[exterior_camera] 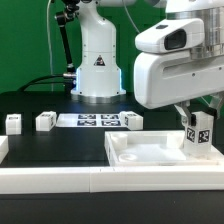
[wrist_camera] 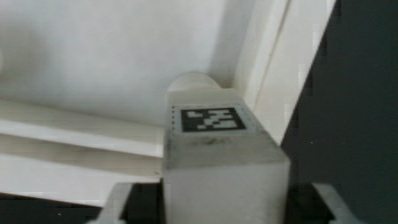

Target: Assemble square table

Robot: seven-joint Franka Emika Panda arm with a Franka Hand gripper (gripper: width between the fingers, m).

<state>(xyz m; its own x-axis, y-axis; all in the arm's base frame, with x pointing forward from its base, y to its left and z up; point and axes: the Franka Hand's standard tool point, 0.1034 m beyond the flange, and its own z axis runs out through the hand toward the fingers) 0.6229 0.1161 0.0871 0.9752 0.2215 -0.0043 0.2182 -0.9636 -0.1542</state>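
Looking at the exterior view first, I saw the gripper [exterior_camera: 199, 120] hanging over the exterior view's right end of the top [exterior_camera: 140, 152]. It was pinching a leg [exterior_camera: 201, 135] that stood upright with its tag facing the camera. The top lay flat on the black table [exterior_camera: 60, 150], rim up, just behind the white rail [exterior_camera: 50, 182] along the front edge. Whether the leg's foot touched the floor of the top, I could not tell from there. Further back, three loose legs [exterior_camera: 45, 120] sat in a row. Two were on the exterior view's left, well apart from the top, and one was just behind its back rim. Between them lay the marker board [exterior_camera: 92, 120], flat, in front of the arm's base [exterior_camera: 97, 65].

Switching to the wrist view, I had the leg [wrist_camera: 214, 140] filling the middle, tag toward the lens. The fingers [wrist_camera: 132, 206] pressed against it on both sides, so the gripper [wrist_camera: 217, 205] was clamped on it. Behind the leg I made out the top [wrist_camera: 89, 60], its raised rim running beside a dark strip of table [wrist_camera: 356, 100].
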